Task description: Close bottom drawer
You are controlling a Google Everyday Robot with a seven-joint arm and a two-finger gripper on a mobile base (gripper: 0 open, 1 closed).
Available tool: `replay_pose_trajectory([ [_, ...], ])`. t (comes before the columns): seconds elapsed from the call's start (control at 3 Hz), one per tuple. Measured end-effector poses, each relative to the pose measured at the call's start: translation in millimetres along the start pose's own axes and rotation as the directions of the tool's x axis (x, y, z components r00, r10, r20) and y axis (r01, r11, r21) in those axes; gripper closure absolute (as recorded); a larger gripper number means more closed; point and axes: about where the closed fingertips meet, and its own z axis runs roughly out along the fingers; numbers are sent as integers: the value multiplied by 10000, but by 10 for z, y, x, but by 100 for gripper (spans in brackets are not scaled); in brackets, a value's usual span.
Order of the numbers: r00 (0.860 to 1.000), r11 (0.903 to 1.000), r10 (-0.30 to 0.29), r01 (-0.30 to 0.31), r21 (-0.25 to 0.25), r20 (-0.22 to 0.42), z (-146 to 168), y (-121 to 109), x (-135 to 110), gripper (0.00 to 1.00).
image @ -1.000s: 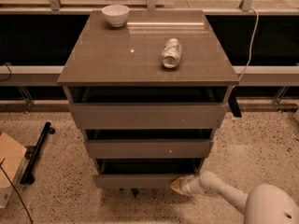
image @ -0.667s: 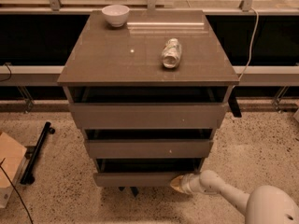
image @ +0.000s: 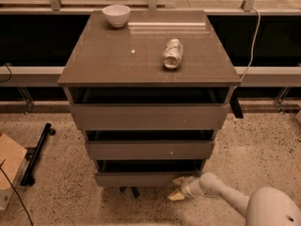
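I had the gripper [image: 178, 188], fingers spread, low against the right end of the slightly protruding bottom drawer [image: 141, 179].

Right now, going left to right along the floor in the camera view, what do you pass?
Cardboard box → black bar → bottom drawer → gripper, at the drawer front's right end.

No readable text anywhere; pincer [image: 177, 188] beside bottom drawer [image: 141, 179].
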Motion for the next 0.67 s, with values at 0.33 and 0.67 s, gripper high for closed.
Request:
replay_pose_trajectory([
  [0.33,10000,10000,0,0,-17,3,8,9,-2,0],
  [0.67,10000,10000,0,0,-17,3,8,9,-2,0],
])
